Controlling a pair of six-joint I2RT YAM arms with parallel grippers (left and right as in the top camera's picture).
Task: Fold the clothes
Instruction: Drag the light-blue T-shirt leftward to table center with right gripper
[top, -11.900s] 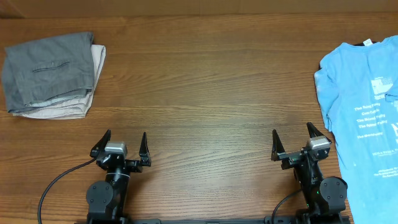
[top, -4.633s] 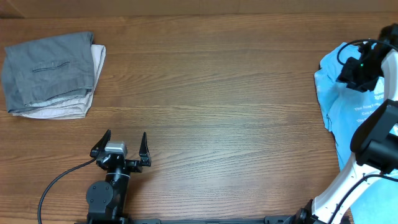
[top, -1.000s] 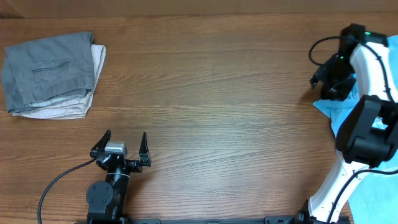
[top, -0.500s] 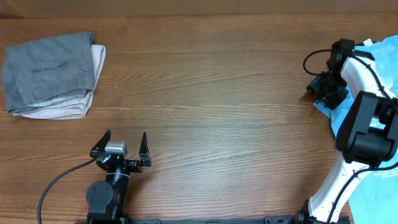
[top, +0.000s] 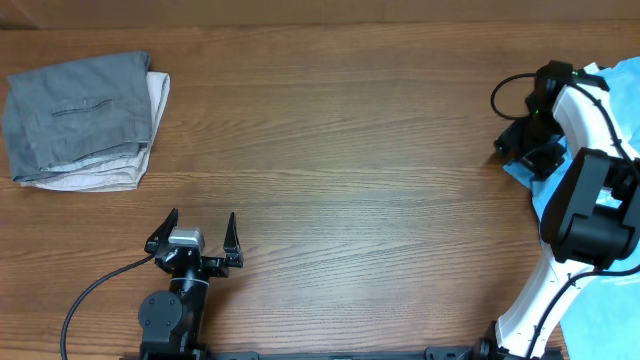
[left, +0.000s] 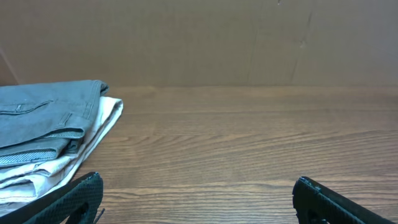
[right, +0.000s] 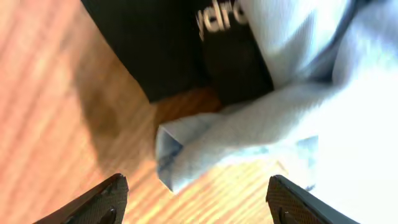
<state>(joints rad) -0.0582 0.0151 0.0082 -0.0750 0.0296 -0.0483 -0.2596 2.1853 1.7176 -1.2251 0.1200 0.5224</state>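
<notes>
The clothes, a light blue T-shirt (top: 612, 78), lie bunched at the table's right edge, partly hidden under my right arm. In the right wrist view a folded corner of the T-shirt (right: 217, 146) rests on the wood just ahead of my fingertips. My right gripper (top: 522, 150) hovers at the shirt's left edge. The right gripper (right: 196, 180) stands open, its fingers (right: 102, 202) on either side of the cloth corner without pinching it. My left gripper (top: 195, 236) sits at the near left, open and empty; the left gripper (left: 198, 183) faces bare wood.
A stack of folded grey and beige garments (top: 85, 120) lies at the far left, and the same stack (left: 43, 137) shows in the left wrist view. A brown cardboard wall (left: 199, 43) runs along the back. The wooden tabletop (top: 340, 160) spans the middle.
My right gripper has shifted slightly nearer along the shirt's left edge and its jaws have narrowed. The left arm has not moved.
</notes>
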